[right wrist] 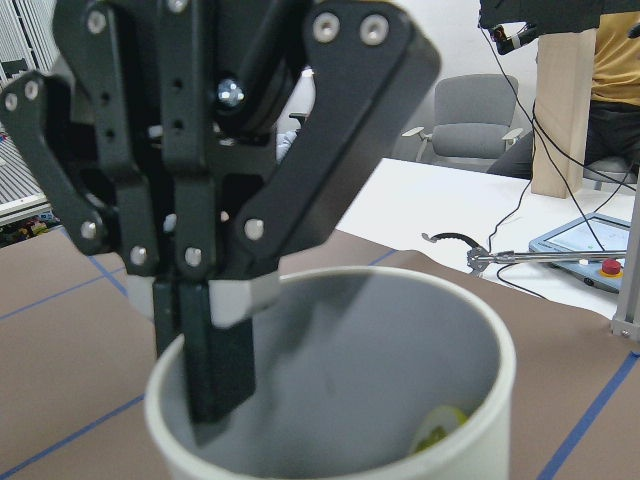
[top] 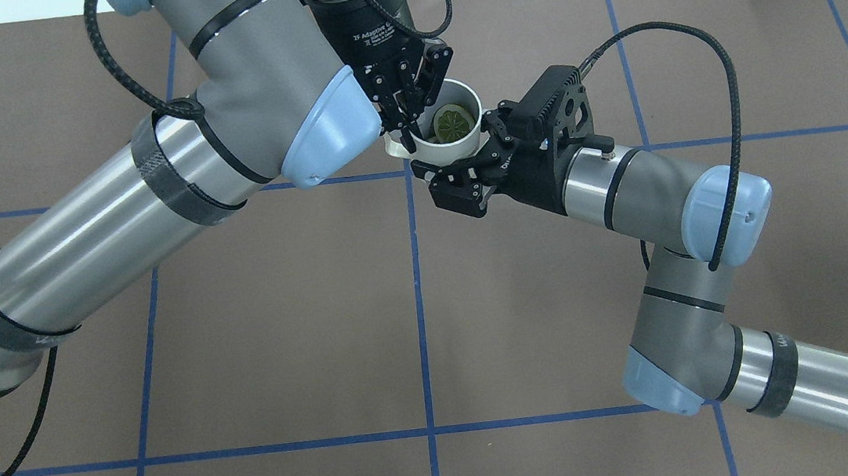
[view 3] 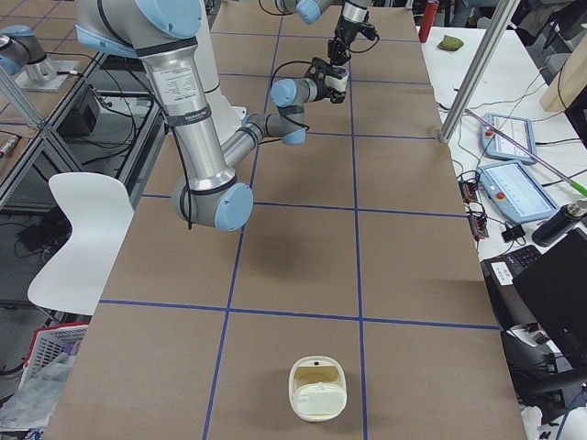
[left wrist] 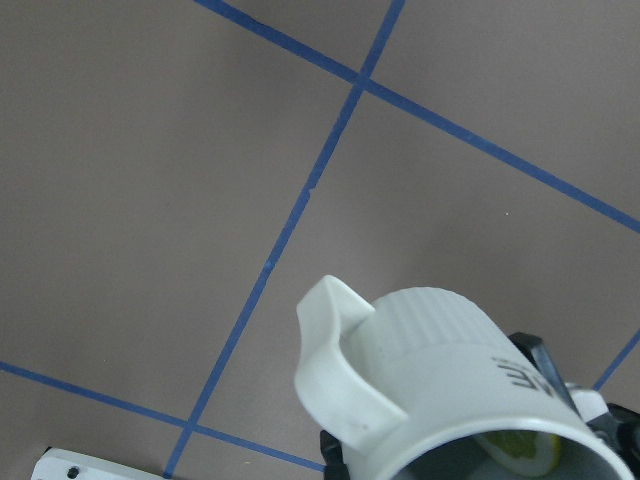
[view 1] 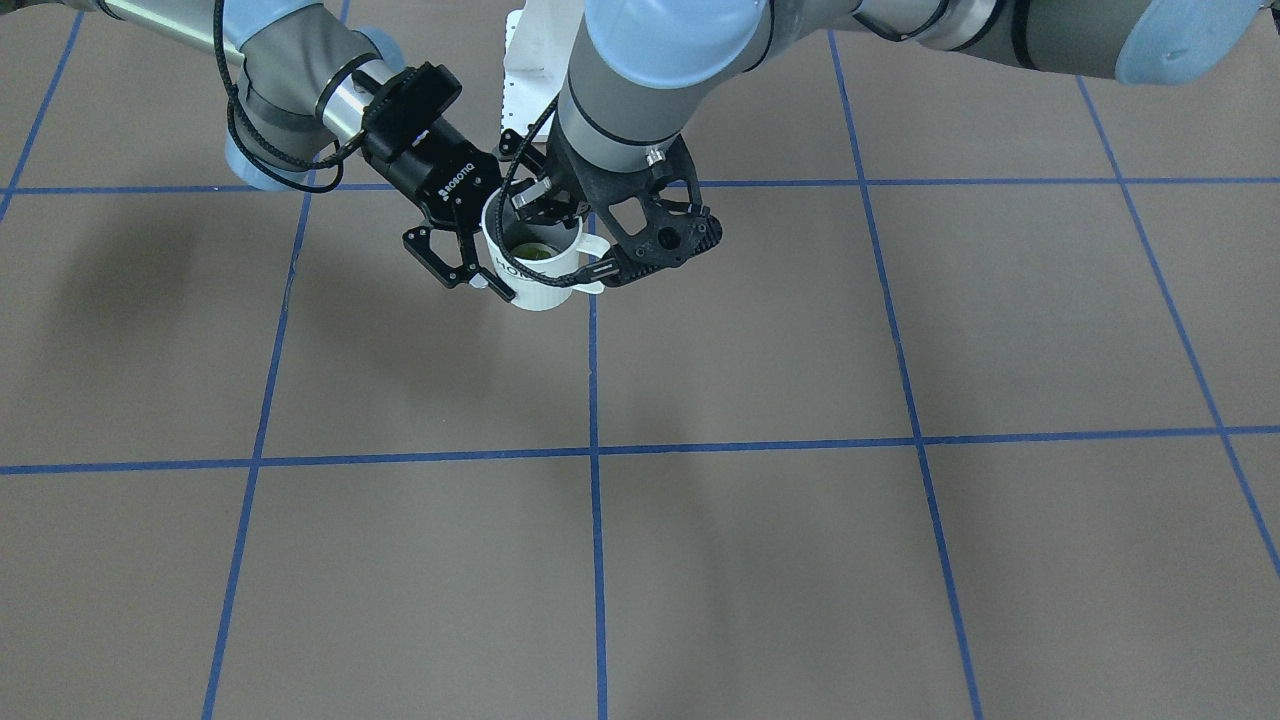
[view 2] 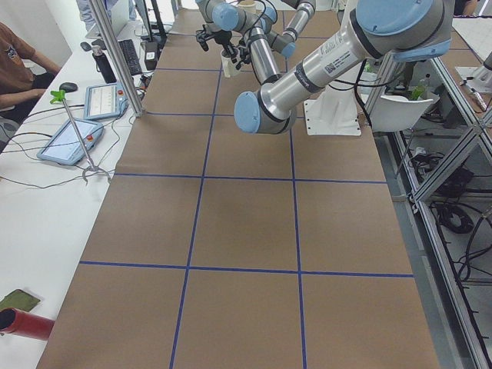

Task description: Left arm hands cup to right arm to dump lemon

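Aloft, the cup [top: 456,152] hangs rim-pinched by the left gripper [top: 410,131], lemon [top: 453,121] inside.

Place: robot lab
Table: brown top [view 2: 246,223], blue tape grid
Side bench [view 2: 31,231]: control tablets [view 2: 68,142], metal post [view 2: 117,54]
Behind: office chairs [right wrist: 470,125]

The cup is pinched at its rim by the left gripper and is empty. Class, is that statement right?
No. The cup is not empty: the overhead exterior view shows the lemon lying inside it. The rest holds: the left gripper pinches its rim.
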### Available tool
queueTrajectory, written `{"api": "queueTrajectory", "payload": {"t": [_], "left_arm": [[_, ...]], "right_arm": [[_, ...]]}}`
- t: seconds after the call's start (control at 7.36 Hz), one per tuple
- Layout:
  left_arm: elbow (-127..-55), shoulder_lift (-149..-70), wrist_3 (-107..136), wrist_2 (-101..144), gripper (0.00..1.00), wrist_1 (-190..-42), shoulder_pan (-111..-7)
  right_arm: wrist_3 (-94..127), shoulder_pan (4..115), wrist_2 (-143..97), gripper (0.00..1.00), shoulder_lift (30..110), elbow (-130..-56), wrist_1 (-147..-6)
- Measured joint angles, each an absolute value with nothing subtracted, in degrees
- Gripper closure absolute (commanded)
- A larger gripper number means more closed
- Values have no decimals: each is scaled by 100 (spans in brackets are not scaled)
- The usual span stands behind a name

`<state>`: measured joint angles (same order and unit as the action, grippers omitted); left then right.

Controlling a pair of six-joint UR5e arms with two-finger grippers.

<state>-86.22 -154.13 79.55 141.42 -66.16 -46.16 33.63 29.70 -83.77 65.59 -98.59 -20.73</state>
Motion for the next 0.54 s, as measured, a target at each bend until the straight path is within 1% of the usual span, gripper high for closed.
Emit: {"api": "queueTrajectory", "payload": {"t": [0.14, 0.41, 0.54], "left_arm": [[-8619, -15395, 7952, 14139, 0, -6699, -4599], [-8620, -15366, 7948, 14132, 0, -6895, -4601], [-8625, -15359, 7944, 14132, 0, -6928, -4598]], "right_arm": [[3361, 2979, -8382, 35, 6559, -9860, -2072], [3361, 2977, -8405, 40, 6593, -9853, -2076], [3359, 2982, -8414, 46, 6611, -9853, -2080]]}}
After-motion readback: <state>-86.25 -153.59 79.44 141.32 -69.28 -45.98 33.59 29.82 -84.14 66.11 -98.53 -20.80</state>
